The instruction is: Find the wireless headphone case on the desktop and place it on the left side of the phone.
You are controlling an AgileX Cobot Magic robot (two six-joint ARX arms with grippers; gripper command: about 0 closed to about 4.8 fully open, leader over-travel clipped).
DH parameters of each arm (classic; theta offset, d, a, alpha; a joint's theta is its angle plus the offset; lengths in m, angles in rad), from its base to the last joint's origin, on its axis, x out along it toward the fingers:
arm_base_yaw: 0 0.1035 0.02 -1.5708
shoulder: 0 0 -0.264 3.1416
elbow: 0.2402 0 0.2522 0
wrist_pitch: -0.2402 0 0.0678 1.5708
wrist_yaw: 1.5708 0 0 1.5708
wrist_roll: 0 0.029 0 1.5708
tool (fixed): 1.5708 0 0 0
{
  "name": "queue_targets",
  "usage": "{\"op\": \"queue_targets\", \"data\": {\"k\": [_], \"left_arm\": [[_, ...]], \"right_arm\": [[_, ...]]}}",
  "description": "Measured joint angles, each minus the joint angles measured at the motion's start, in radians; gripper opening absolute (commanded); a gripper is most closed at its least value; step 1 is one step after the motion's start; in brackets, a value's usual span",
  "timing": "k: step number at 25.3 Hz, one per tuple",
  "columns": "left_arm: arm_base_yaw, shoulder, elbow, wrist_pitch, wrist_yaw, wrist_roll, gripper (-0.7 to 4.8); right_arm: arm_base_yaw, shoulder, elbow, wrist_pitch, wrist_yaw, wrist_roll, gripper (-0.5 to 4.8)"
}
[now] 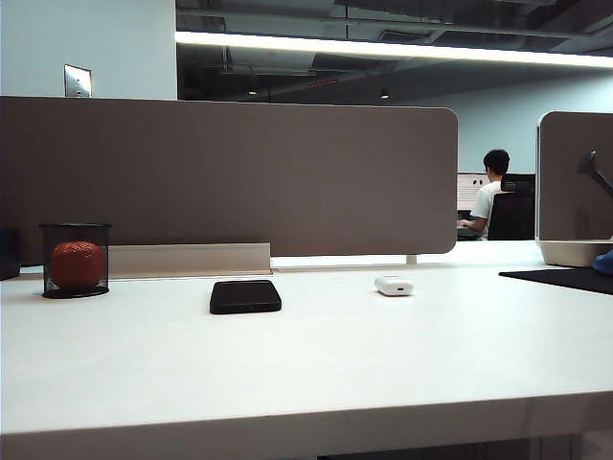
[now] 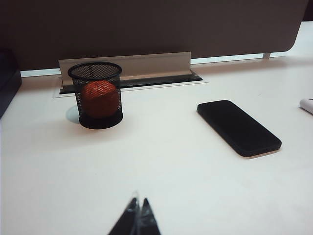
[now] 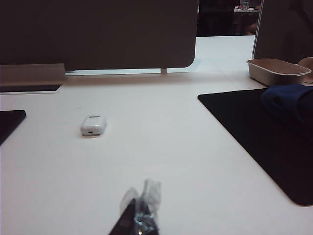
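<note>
Wireless headphone case [image 1: 394,286] — small glossy white plastic — is lying on the desktop [image 1: 316,364], right of the flat black phone [image 1: 245,296]; light, slippery, best pinched across its sides. Left gripper [image 2: 138,215] and right gripper [image 3: 141,215] are hovering clenched, empty.

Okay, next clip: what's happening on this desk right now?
Nothing is being handled yet. The white earbud case lies on the desk to the right of the black phone, apart from it, so it has not been placed on the phone's left. Both arms hang back near the front of the desk: the left gripper is shut and empty, and the right gripper is shut too. A mesh cup holding an orange ball stands far left.
</note>
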Motion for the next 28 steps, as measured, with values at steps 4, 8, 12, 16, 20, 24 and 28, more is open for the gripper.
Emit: {"op": "queue_targets", "data": {"k": [4,8,12,16,20,24,28], "left_arm": [[0.0,0.0,0.0,0.0,0.0,0.0,-0.05],[0.0,0.0,0.0,0.0,0.0,0.0,-0.05],[0.0,0.0,0.0,0.0,0.0,0.0,-0.05],[0.0,0.0,0.0,0.0,0.0,0.0,-0.05],[0.0,0.0,0.0,0.0,0.0,0.0,-0.05],[0.0,0.0,0.0,0.0,0.0,0.0,-0.05],[0.0,0.0,0.0,0.0,0.0,0.0,-0.05]], "right_arm": [[0.0,0.0,0.0,0.0,0.0,0.0,-0.08],[0.0,0.0,0.0,0.0,0.0,0.0,-0.08],[0.0,0.0,0.0,0.0,0.0,0.0,-0.08],[0.0,0.0,0.003,0.001,0.0,0.008,-0.08],[0.0,0.002,0.093,0.001,-0.017,0.063,-0.09],[0.0,0.004,0.256,-0.069,-0.023,0.062,-0.09],[0.0,0.011,0.441,-0.228,-0.001,0.06,-0.09]]}}
